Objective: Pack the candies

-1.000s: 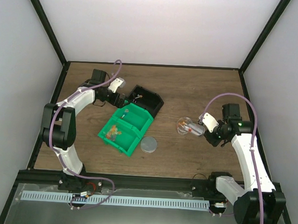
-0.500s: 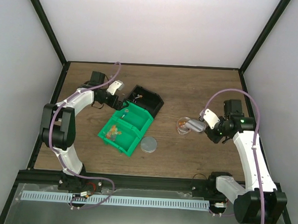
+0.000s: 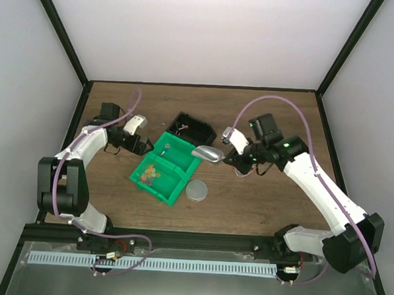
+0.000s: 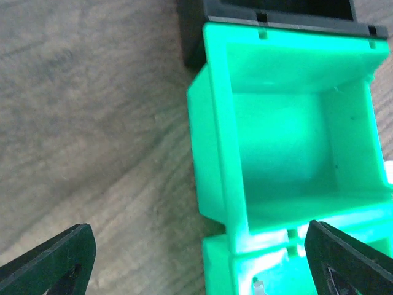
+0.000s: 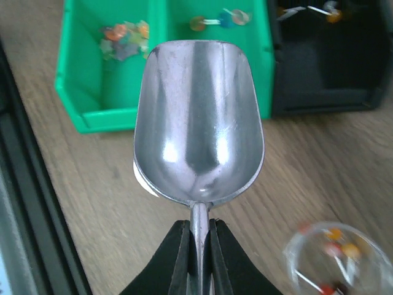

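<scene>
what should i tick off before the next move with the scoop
1. Grip: right gripper shut on the metal scoop by its handle: ok.
2. Scoop bowl empty, ready to load: ok.
3. Supply: candies lie in the green bin: ok.
4. Other arm: left gripper open, holding nothing: ok.
5. Lid off: grey lid lies flat beside the bin: ok.
6. Clear jar standing upright: cannot tell.
</scene>
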`<state>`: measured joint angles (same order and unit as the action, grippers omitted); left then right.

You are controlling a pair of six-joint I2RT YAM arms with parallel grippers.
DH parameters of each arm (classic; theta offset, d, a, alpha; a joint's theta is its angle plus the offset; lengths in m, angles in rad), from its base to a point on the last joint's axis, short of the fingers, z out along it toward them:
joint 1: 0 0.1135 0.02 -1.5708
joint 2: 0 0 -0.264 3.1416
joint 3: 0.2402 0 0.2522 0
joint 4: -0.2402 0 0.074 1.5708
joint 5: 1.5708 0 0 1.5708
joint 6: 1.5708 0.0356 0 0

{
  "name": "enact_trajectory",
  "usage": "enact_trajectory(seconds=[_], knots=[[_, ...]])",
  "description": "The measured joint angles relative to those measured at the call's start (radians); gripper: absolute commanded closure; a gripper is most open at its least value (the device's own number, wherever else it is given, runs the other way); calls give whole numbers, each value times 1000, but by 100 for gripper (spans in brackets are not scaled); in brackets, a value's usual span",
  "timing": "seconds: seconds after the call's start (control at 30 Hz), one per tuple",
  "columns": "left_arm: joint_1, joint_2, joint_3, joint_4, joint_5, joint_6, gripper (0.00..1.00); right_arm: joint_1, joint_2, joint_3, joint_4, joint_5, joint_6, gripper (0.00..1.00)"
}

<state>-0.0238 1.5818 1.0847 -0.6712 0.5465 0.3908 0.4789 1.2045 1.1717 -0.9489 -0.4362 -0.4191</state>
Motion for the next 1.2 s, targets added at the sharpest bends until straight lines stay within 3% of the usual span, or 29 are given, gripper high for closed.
enact_trajectory(seconds=[0.23, 0.57, 1.2], knots=[[0, -96, -103, -21, -3, 5, 9, 233, 76, -12, 125, -13, 106, 99], [-3, -195, -204, 67, -13, -86, 8, 384, 205, -84, 240, -33, 163, 99], [-3, -221, -231, 135, -56, -143, 8, 365, 386, -100, 440, 98, 299, 99]])
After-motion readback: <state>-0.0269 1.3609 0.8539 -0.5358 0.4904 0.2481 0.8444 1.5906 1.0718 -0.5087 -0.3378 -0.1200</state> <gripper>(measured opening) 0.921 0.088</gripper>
